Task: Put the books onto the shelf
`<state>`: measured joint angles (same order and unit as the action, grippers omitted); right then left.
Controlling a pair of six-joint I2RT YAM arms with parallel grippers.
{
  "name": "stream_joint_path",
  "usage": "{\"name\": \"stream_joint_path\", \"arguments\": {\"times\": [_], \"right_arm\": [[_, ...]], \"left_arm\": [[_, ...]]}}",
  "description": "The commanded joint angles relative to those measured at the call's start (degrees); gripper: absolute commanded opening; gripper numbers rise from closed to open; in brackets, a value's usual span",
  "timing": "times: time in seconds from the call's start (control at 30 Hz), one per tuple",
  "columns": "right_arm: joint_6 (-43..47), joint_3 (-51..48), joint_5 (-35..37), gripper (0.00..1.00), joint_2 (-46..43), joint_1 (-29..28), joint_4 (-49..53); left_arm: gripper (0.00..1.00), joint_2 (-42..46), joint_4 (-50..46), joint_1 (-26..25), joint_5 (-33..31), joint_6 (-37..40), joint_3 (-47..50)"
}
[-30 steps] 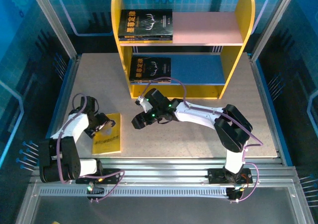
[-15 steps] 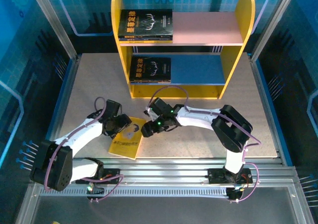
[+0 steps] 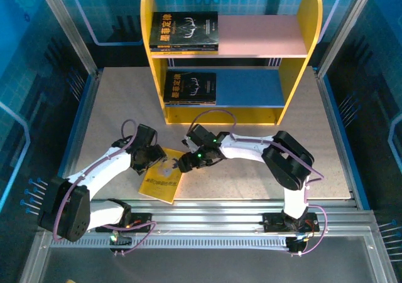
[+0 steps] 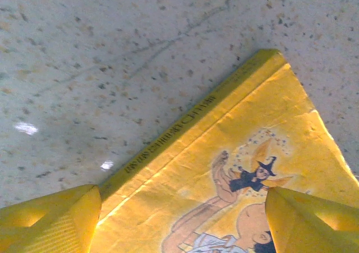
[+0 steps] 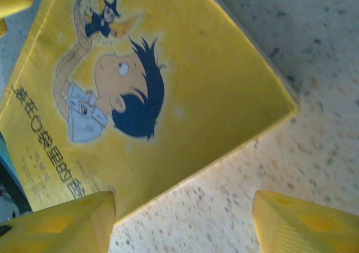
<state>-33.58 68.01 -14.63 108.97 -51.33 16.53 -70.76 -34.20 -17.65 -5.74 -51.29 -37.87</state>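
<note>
One yellow book (image 3: 157,186) with a cartoon boy on its cover lies flat near the table's front, turned at a slant. My left gripper (image 3: 159,162) hovers open at its far left corner; in the left wrist view its fingers straddle the spine and cover of the book (image 4: 224,152), left gripper (image 4: 182,225). My right gripper (image 3: 176,165) is open at the book's right edge; right gripper (image 5: 182,228) has one finger over the book (image 5: 157,84) and one over bare table. Black books lie on the shelf (image 3: 303,19): a stack (image 3: 184,31) on the pink board, another (image 3: 190,87) on the blue board.
The shelf stands at the table's back centre, with bare room on the right of its pink board (image 3: 264,35) and blue board (image 3: 251,87). Metal frame rails (image 3: 207,217) run along the near edge. Blue walls close in both sides.
The yellow book has slid right and turned, with the left gripper moving along over it. My right gripper came down and right to the book's edge, its jaws narrowing a little.
</note>
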Motion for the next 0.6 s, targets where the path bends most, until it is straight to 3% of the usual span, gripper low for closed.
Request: {"name": "stream_joint_path", "arguments": {"times": [0.0,0.27,0.4,0.57], "right_arm": [[-1.3,2.9,-1.6,0.64,2.9,-0.7,-0.5],[-1.4,6.8,-0.9,0.48,6.9,-0.3,-0.1],[-0.3,8.8,-0.2,0.38,8.5,1.5,0.6],[3.7,11.3,-0.4,0.34,10.0,4.7,1.6]], "left_arm": [[0.78,-0.2,-5.5,-0.2,-3.7,3.5,-1.3],[0.75,-6.0,-0.3,-0.9,2.3,5.0,1.9],[0.74,-9.0,1.9,-4.2,5.5,5.8,0.5],[0.73,-12.9,10.2,-9.4,11.1,2.9,-1.5]]}}
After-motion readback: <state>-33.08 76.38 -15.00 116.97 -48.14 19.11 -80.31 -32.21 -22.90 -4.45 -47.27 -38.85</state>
